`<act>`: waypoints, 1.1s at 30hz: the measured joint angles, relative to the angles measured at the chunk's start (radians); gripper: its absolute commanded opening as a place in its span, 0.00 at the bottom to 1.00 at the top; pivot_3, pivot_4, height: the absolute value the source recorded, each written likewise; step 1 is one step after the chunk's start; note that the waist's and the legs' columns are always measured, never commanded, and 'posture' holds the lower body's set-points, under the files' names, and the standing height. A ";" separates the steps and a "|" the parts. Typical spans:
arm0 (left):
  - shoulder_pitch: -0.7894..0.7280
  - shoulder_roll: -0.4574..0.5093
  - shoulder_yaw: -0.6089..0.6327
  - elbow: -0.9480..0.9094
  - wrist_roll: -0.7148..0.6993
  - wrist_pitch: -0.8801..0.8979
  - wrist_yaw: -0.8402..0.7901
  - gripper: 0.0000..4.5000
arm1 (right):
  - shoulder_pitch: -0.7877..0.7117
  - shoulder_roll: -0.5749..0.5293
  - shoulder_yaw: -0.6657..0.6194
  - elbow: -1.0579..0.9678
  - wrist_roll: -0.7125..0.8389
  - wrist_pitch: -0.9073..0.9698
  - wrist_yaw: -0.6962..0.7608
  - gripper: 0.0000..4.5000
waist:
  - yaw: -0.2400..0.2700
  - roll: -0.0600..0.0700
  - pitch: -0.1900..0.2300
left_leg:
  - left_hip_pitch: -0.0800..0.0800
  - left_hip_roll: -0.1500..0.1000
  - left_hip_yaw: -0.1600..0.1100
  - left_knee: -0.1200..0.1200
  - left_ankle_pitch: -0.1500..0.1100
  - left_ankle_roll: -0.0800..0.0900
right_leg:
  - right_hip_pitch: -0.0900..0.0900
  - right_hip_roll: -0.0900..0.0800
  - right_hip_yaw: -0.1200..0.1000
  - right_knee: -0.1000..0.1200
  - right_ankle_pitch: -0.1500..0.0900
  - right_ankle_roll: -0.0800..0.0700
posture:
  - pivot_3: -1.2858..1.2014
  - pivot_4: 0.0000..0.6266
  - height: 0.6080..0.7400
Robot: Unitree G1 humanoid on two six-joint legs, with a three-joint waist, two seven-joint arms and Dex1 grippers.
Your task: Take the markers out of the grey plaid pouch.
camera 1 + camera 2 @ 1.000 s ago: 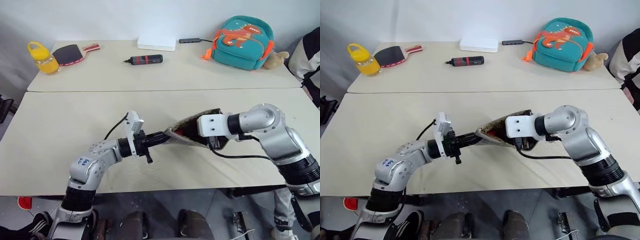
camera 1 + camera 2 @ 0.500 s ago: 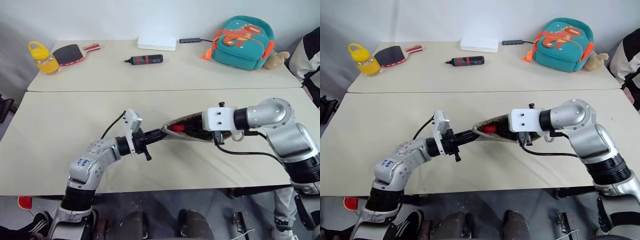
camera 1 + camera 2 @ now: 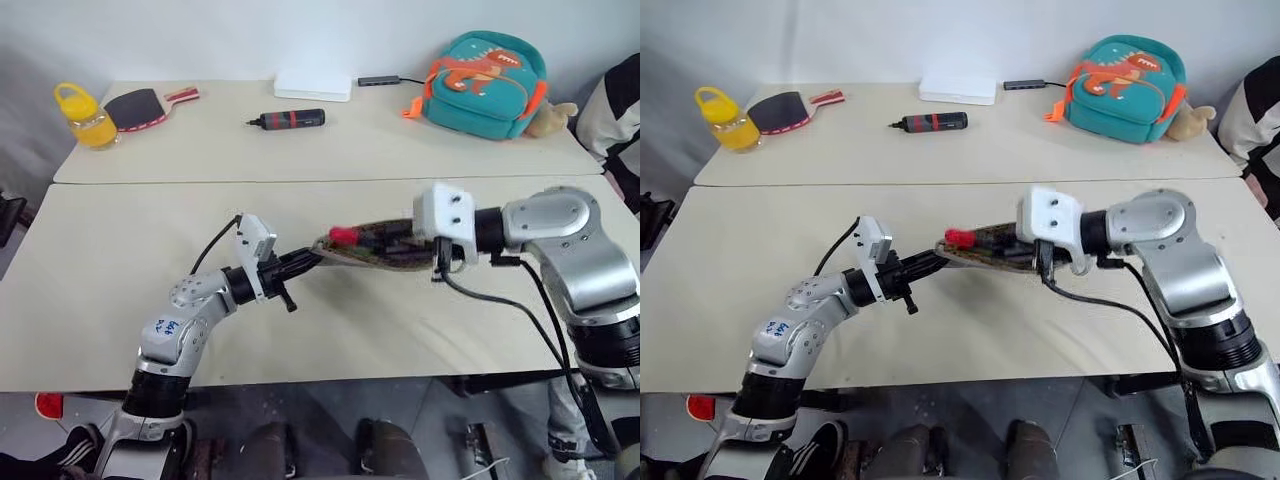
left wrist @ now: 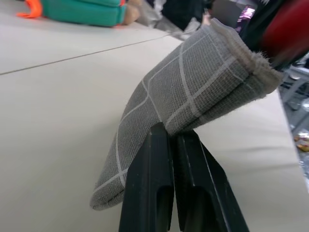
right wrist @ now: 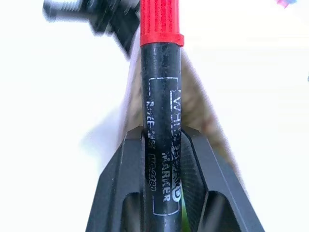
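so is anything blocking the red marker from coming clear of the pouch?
Nothing visible. The right gripper is shut on the red marker, whose red cap already sticks out past the mouth of the grey plaid pouch. The left gripper pinches the pouch's end. Bare table lies beyond the cap.

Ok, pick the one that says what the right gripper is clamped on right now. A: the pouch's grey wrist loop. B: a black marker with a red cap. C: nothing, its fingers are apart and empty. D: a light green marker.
B: in the right wrist view the right gripper has its fingers closed against a black marker with a red cap, lying over the grey plaid pouch.
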 measured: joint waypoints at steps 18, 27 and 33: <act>0.062 0.075 0.163 -0.013 -0.119 0.122 -0.016 0.00 | 0.108 -0.078 0.081 0.633 -0.339 -0.386 -0.206 0.17 | -0.008 0.001 0.001 | 0.001 0.000 0.002 -0.002 0.000 0.000 | -0.001 0.000 0.001 0.000 0.000 0.000 | 0.52 0.24 1.00; 0.068 0.075 0.163 -0.032 -0.123 0.130 -0.015 0.00 | 0.097 -0.072 0.073 0.688 -0.337 -0.395 -0.162 0.51 | -0.007 0.001 0.001 | 0.001 0.000 0.002 -0.001 0.000 -0.001 | 0.000 0.001 0.001 0.000 0.000 0.000 | 0.52 0.24 1.00; 0.070 0.075 0.162 -0.041 -0.123 0.130 -0.015 0.00 | 0.111 -0.070 0.022 0.596 -0.247 -0.281 -0.106 0.66 | -0.006 0.002 0.001 | 0.001 0.000 0.002 -0.001 0.000 -0.001 | 0.000 0.001 0.001 0.000 0.000 0.000 | 0.52 0.24 1.00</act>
